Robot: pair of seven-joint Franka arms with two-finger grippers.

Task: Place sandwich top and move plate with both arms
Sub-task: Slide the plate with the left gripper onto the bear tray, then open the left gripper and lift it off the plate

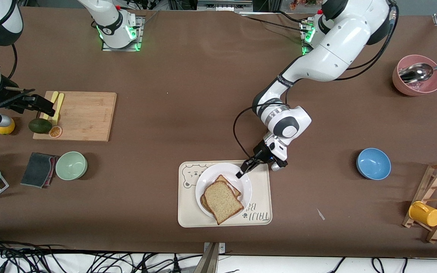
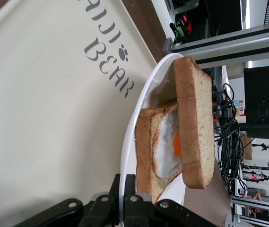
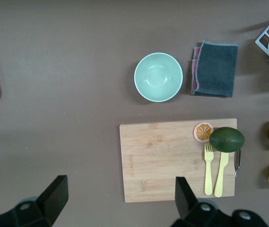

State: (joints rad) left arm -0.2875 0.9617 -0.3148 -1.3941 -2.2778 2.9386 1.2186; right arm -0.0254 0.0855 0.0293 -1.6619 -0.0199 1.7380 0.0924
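Note:
The sandwich top (image 1: 222, 201), a plain tan slice, lies askew on the egg slice (image 2: 165, 146) on the white plate (image 1: 243, 181). The plate is held tilted above the cream bear tray (image 1: 188, 216). My left gripper (image 1: 240, 174) is shut on the plate's rim at the edge farther from the front camera; in the left wrist view the fingers (image 2: 134, 187) clamp the thin white rim (image 2: 129, 142), with the sandwich top (image 2: 193, 123) close by. My right gripper (image 1: 49, 110) hangs open and empty over the cutting board's end; its fingers stand wide apart (image 3: 120, 189).
A wooden cutting board (image 1: 84, 115) holds an avocado (image 1: 39, 125), an orange slice and yellow cutlery. A green bowl (image 1: 71, 165) and grey cloth (image 1: 38, 169) lie nearer the front camera. A blue bowl (image 1: 373, 163), pink bowl (image 1: 417, 76) and mug rack (image 1: 436, 204) stand toward the left arm's end.

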